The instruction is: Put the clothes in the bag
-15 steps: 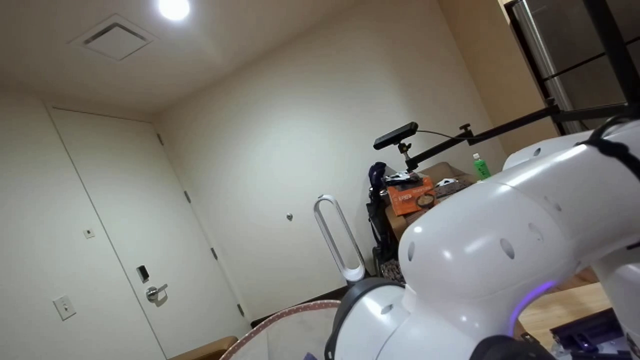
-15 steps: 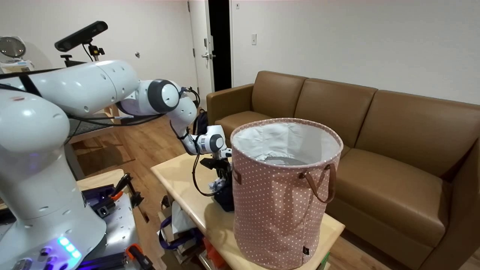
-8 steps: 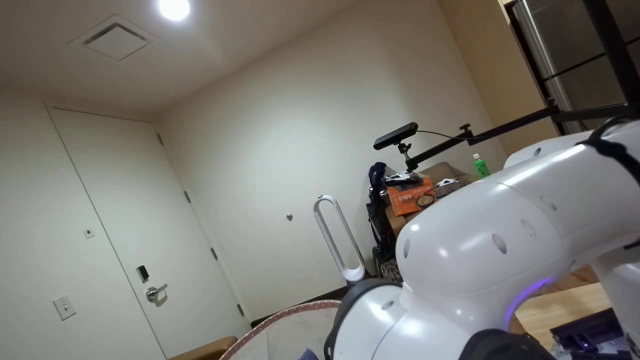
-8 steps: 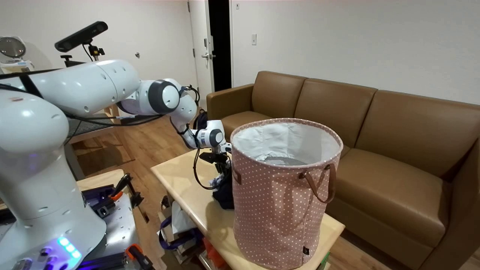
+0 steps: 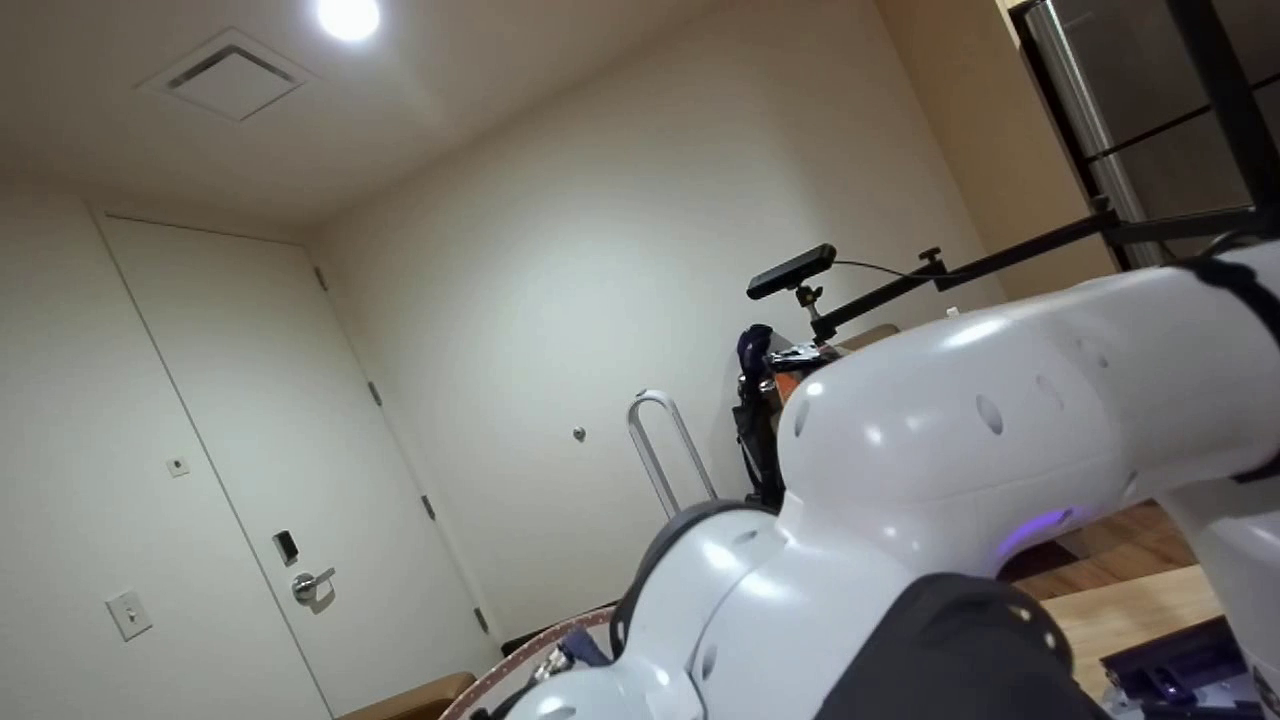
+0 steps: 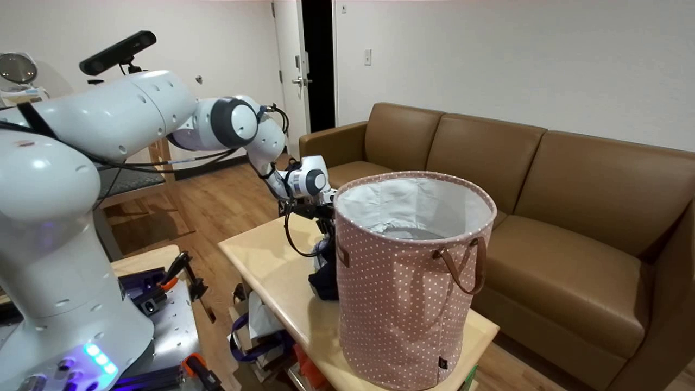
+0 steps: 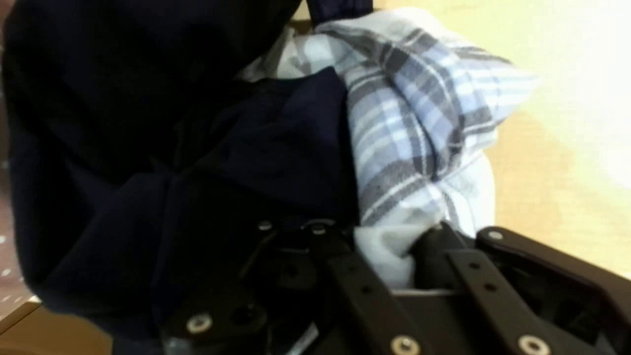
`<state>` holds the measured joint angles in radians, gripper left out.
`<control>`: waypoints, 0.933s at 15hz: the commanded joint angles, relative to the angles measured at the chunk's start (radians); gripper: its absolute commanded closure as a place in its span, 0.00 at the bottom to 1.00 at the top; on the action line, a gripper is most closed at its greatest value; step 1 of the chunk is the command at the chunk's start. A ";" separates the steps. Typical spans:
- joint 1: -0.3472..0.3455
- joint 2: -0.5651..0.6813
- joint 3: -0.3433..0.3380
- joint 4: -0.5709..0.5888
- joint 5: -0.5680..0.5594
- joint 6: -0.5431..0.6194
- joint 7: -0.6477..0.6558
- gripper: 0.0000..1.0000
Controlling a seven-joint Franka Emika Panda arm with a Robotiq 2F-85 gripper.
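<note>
Claw (image 7: 383, 241) pinches crumpled plaid clothes (image 7: 419, 106) beside navy fabric (image 7: 276, 148).

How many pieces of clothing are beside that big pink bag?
2 that I can tell apart, both next to the bag: in the wrist view, dark cloth at left and plaid cloth at right. More may be hidden in the folds.

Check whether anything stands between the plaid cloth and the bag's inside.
Yes. The plaid cloth is outside the bag, whose upright wall stands between it and the opening. In the wrist view, dark cloth also lies between the plaid cloth and that wall.
</note>
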<state>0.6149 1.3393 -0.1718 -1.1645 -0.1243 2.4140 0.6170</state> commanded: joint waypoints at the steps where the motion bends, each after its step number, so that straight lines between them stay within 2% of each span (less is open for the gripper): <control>1: 0.084 -0.189 -0.075 -0.237 -0.020 0.129 0.143 0.93; 2: 0.113 -0.216 -0.103 -0.279 -0.029 0.176 0.180 0.93; 3: 0.042 -0.111 -0.044 -0.114 -0.023 0.093 0.104 0.87; 6: 0.090 -0.179 -0.078 -0.207 -0.027 0.139 0.156 0.87; 7: 0.094 -0.182 -0.080 -0.215 -0.027 0.142 0.160 0.93; 8: 0.105 -0.183 -0.095 -0.215 -0.031 0.123 0.177 0.93; 9: 0.119 -0.227 -0.110 -0.269 -0.037 0.154 0.194 0.93; 11: 0.199 -0.352 -0.197 -0.422 -0.025 0.230 0.298 0.93; 14: 0.298 -0.431 -0.305 -0.520 -0.062 0.306 0.484 0.93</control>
<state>0.8076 1.0592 -0.3849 -1.4941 -0.1374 2.6492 0.9327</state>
